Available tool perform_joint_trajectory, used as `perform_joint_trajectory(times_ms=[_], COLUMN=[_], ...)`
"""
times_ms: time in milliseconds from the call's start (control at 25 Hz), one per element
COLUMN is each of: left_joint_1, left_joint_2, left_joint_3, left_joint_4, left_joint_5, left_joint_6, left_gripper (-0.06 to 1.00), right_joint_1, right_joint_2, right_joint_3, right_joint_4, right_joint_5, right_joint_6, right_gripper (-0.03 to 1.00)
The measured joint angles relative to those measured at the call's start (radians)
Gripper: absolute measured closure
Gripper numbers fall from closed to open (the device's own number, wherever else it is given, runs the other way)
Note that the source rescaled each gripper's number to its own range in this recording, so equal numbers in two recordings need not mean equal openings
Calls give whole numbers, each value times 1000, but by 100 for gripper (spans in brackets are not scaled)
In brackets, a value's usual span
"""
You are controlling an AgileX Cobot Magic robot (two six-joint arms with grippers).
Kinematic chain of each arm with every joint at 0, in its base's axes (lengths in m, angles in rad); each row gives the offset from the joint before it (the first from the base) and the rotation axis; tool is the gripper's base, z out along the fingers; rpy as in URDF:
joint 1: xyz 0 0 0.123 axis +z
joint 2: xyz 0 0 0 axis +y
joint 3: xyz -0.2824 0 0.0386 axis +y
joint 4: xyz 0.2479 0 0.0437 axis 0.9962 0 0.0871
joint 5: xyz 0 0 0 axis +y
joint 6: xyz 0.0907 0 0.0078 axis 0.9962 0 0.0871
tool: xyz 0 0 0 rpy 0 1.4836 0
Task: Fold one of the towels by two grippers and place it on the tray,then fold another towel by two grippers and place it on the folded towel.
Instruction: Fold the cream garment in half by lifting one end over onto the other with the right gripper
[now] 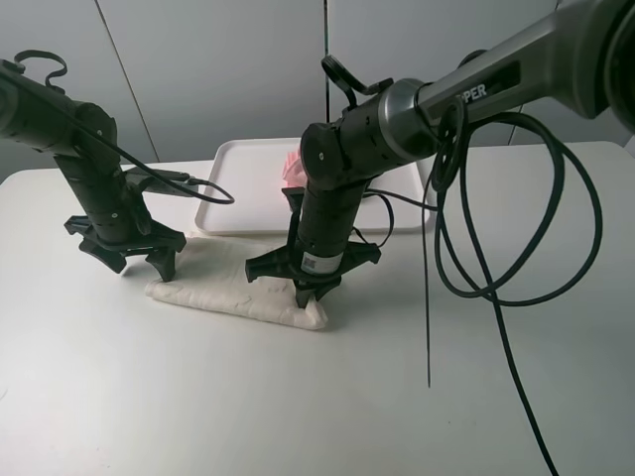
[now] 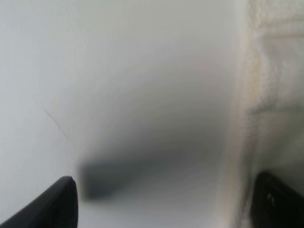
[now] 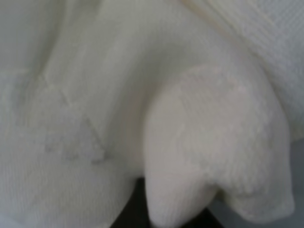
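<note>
A cream-white towel [image 1: 223, 293] lies as a long strip on the table, in front of the white tray [image 1: 238, 164]. A pink towel [image 1: 294, 167] rests on the tray, partly hidden behind the right arm. My left gripper [image 1: 144, 268] stands open over the strip's left end. In the left wrist view one of its fingers [image 2: 278, 199] is on the towel edge [image 2: 275, 71] and the other finger [image 2: 54, 204] is over bare table. My right gripper [image 1: 308, 295] is shut on the strip's right end. In the right wrist view a bunched fold of the towel [image 3: 213, 142] bulges up and hides the fingers.
Black cables [image 1: 516, 248] from the right arm loop low over the table at the right. The white table [image 1: 149, 397] stretches in front of the towel, with a grey wall behind the tray.
</note>
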Motion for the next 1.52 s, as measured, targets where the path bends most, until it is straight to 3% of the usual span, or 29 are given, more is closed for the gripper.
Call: perform_joint_trajectory(times_ms=[400, 720, 960, 1360, 1520], left_joint_1=[0, 0, 0, 0, 0], left_joint_2=[0, 0, 0, 0, 0], left_joint_3=[0, 0, 0, 0, 0], left_joint_4=[0, 0, 0, -4, -6], left_joint_5=[1, 1, 1, 4, 6], left_joint_6=[-2, -2, -2, -2, -2], left_gripper=[-2, -2, -2, -2, -2], right_joint_1=[1, 1, 1, 1, 2], right_joint_2=[-113, -117, -62, 11, 45], right_joint_3=[9, 9, 9, 9, 9], right_joint_4=[20, 442, 600, 1105, 1236], right_joint_5=[-53, -154, -197, -245, -245], right_joint_6=[-25, -340, -475, -877, -965], right_gripper=[92, 92, 92, 92, 92])
